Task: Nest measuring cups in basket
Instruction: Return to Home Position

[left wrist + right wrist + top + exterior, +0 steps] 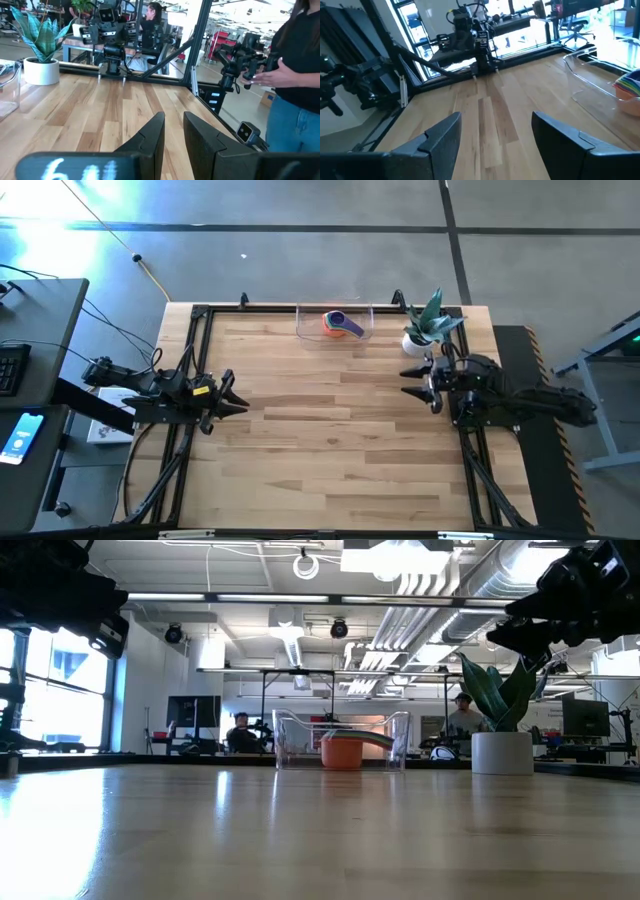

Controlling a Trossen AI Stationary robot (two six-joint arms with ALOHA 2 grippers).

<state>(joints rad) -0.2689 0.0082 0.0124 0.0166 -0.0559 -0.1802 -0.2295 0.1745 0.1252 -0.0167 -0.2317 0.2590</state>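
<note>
Clear basket [308,325]: we see the nested measuring cups [342,323] inside it.
Right claw [406,381]: spread, empty, nearer the basket.
Left claw [236,392]: nearly closed, farther off.

No text, brand, number or sign was legible in any view. Pale glowing marks [75,170] on a dark bar [135,162] in the left wrist view were too blurred to read. A yellow label [203,390] on the left arm [160,392] was too small to read.

A white potted plant [418,338] stands at the wooden table's [330,430] far right corner.
</note>
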